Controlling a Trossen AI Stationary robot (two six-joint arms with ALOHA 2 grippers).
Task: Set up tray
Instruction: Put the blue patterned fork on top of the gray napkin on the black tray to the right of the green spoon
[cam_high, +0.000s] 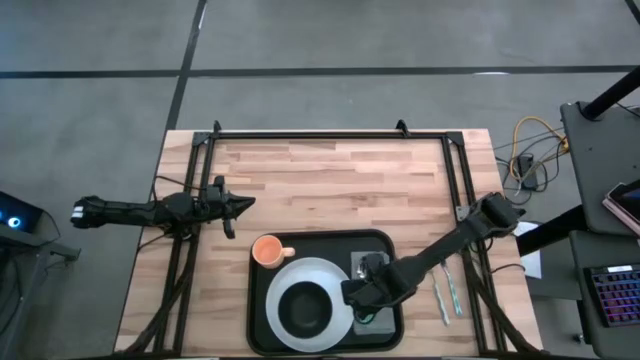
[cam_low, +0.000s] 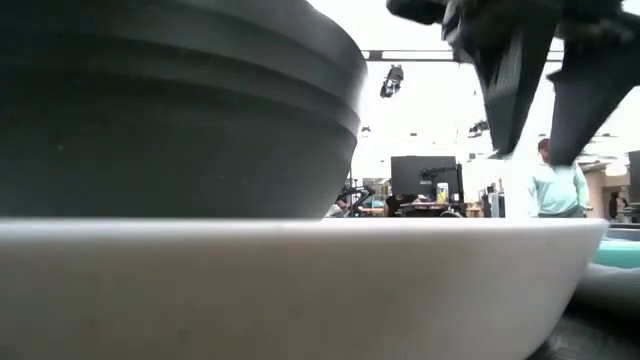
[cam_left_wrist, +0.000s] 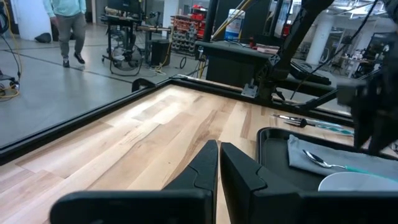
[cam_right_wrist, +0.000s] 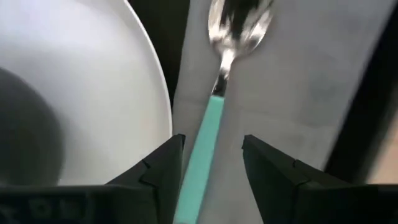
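In the high view the black tray (cam_high: 262, 318) lies at the table's near edge. It carries a white plate (cam_high: 328, 272) with a dark bowl (cam_high: 303, 310), an orange cup (cam_high: 267, 250) and a grey napkin (cam_high: 362, 262). A spoon with a teal handle (cam_right_wrist: 205, 146) lies on the napkin (cam_right_wrist: 298, 81), its bowl (cam_right_wrist: 239, 18) pointing away from my fingers. My right gripper (cam_right_wrist: 213, 140) hangs open over it, one finger on each side of the handle, and I see a clear gap only on the right side. My left gripper (cam_high: 240, 203) waits shut over the table's left side.
Two more teal-handled utensils (cam_high: 446, 295) lie on the wood right of the tray. In the low view the plate (cam_low: 300, 290) and the bowl (cam_low: 170, 100) stand close up. In the high view bare wood (cam_high: 330, 185) stretches across the table's far half. A person (cam_left_wrist: 65, 25) walks in the room beyond.
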